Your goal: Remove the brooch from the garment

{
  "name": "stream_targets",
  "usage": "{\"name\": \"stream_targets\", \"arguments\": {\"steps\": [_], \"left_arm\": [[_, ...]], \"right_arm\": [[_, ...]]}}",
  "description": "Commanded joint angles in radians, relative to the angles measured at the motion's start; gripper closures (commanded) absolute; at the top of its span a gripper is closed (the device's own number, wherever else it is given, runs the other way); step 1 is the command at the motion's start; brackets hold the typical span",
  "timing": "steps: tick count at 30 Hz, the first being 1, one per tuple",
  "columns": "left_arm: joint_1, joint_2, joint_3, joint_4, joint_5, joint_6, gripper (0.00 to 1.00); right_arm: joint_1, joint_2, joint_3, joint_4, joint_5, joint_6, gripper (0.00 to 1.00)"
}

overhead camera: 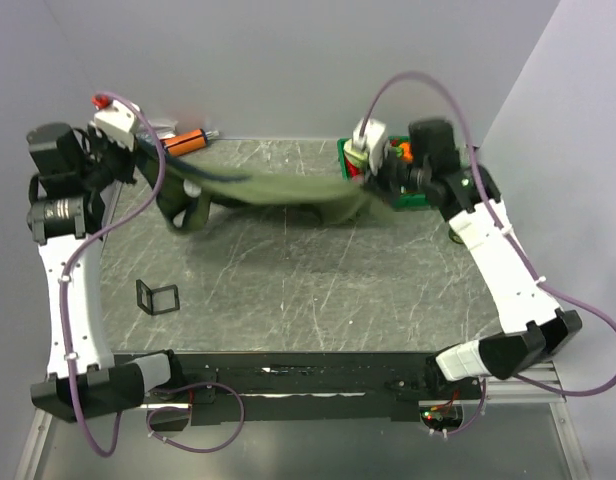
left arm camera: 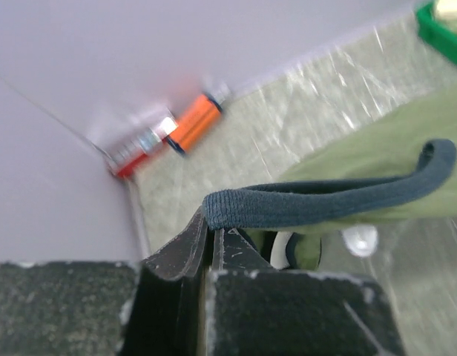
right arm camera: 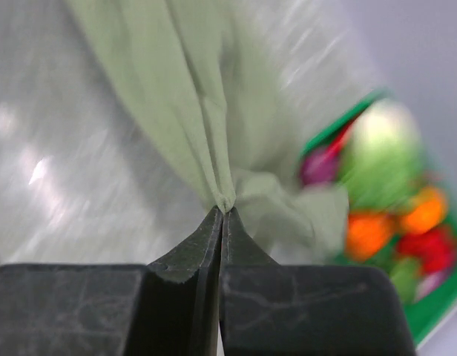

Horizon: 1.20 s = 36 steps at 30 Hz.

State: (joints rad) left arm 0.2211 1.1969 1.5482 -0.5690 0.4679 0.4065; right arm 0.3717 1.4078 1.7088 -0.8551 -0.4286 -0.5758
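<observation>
We see left gripper (left arm camera: 211, 226) clamped on navy trim of the garment (overhead camera: 278, 190) | right gripper (right arm camera: 223, 215) pinching its olive cloth | shirt strung along far edge of the table (overhead camera: 318, 300), open top in front | brooch (left arm camera: 360, 239): blurred whitish spot under trim | green bin (right arm camera: 425, 315) far right holds blurred colourful items (right arm camera: 366, 233)

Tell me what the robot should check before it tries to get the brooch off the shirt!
1. Left claw pinching the navy trim: ok.
2. Right claw pinching the green cloth: ok.
3. T-shirt stretched out between both claws: ok.
4. Brooch in sight: cannot tell. A blurry whitish round spot under the trim might be it.
5. A free claw to pull the brooch: not ok, both are shut on the T-shirt.
</observation>
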Motion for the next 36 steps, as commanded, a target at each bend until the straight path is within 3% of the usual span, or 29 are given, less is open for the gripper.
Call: {"name": "stream_targets", "arguments": {"steps": [1, 3, 4, 5, 6, 9, 12, 18, 26, 36], "left_arm": [[0.001, -0.078, -0.163, -0.04, -0.003, 0.023, 0.99], [0.001, -0.08, -0.271, -0.054, 0.008, 0.028, 0.99], [0.001, -0.065, -0.301, -0.067, 0.017, 0.037, 0.99], [0.003, -0.056, -0.33, -0.08, 0.015, 0.054, 0.99], [0.001, -0.043, -0.377, -0.109, 0.017, 0.064, 0.99], [0.001, -0.004, -0.443, -0.149, 0.012, 0.12, 0.99], [0.003, 0.007, -0.476, -0.117, -0.001, 0.126, 0.99], [0.001, 0.055, -0.435, -0.118, 0.028, 0.051, 0.99], [0.0, 0.069, -0.441, -0.14, 0.037, 0.04, 0.99], [0.0, 0.084, -0.422, -0.15, 0.044, 0.011, 0.99]], "right_arm": [[0.013, -0.093, -0.214, -0.142, 0.048, -0.016, 1.0], [0.018, -0.084, -0.276, -0.127, 0.028, 0.01, 0.99], [0.021, -0.076, -0.317, -0.116, 0.016, 0.022, 0.93], [0.021, -0.064, -0.331, -0.113, 0.005, 0.031, 0.74], [0.021, -0.037, -0.336, -0.111, -0.021, 0.042, 0.66], [-0.022, 0.011, -0.307, -0.107, -0.057, 0.082, 0.55], [-0.101, 0.051, -0.291, -0.064, -0.143, 0.137, 0.53], [-0.114, 0.155, -0.388, -0.004, -0.027, 0.134, 0.52], [-0.134, 0.27, -0.555, 0.091, 0.007, 0.151, 0.42], [-0.145, 0.338, -0.578, 0.18, -0.036, 0.183, 0.49]]}}
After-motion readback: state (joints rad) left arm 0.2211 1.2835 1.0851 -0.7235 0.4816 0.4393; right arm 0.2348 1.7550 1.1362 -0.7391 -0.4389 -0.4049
